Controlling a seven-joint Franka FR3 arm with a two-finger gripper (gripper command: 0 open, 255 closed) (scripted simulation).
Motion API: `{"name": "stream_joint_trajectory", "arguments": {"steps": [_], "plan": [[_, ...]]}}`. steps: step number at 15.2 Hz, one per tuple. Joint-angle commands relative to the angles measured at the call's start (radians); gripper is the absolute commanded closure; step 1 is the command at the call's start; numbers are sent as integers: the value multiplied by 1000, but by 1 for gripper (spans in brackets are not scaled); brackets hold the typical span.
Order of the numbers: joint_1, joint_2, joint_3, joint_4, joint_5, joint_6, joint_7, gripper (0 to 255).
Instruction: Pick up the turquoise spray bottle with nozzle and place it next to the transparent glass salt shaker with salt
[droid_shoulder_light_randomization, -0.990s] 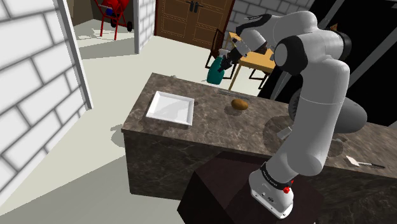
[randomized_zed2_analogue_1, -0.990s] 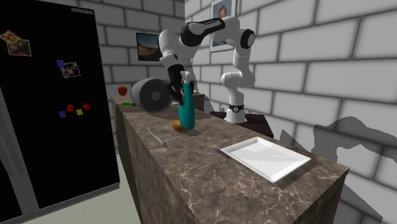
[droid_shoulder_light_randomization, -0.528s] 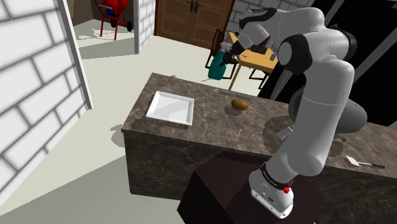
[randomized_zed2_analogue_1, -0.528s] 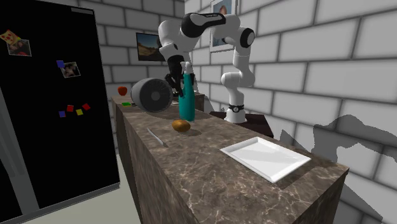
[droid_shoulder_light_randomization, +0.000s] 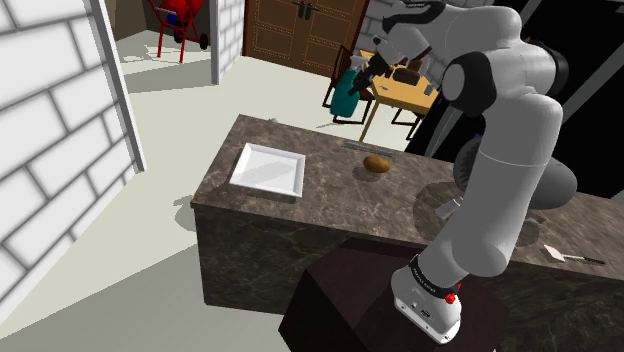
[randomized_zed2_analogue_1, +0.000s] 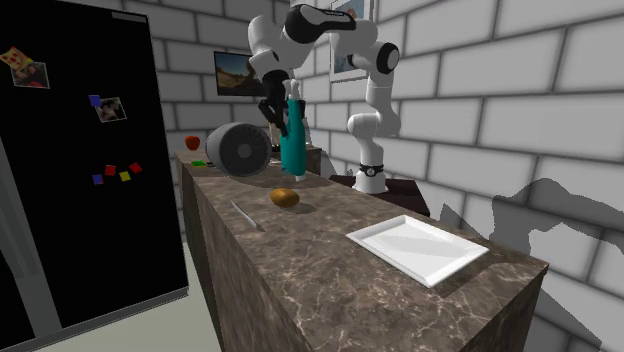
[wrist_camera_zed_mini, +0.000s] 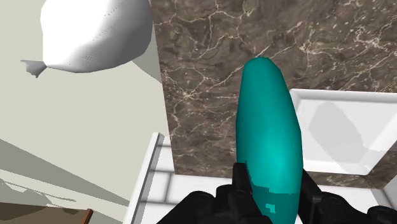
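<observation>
My jaws are clenched on the teal bottle (wrist_camera_zed_mini: 270, 137), with one black finger (wrist_camera_zed_mini: 240, 181) pressed against each side of it. I hold it roughly upright in the air, clear of the marble surface (droid_shoulder_light_randomization: 330, 195), in the upper middle of the shoulder view. Below it, near that frame's centre, lies a brown lump (droid_shoulder_light_randomization: 377, 163). A white tray (droid_shoulder_light_randomization: 268, 168) sits to its left.

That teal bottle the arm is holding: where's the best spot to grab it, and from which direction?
Near its top, coming from above, as the end effector does now. The bottle is tall, slim and upright, so fingers reaching down either side of its upper part can close across it, and the body hangs straight below.
</observation>
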Motion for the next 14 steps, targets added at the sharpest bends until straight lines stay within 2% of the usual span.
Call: {"name": "stream_joint_trajectory", "arguments": {"steps": [1, 14], "plan": [[-2, -5, -3, 19, -8, -19, 13, 255], [-33, -9, -13, 183, -30, -159, 97, 255]]}}
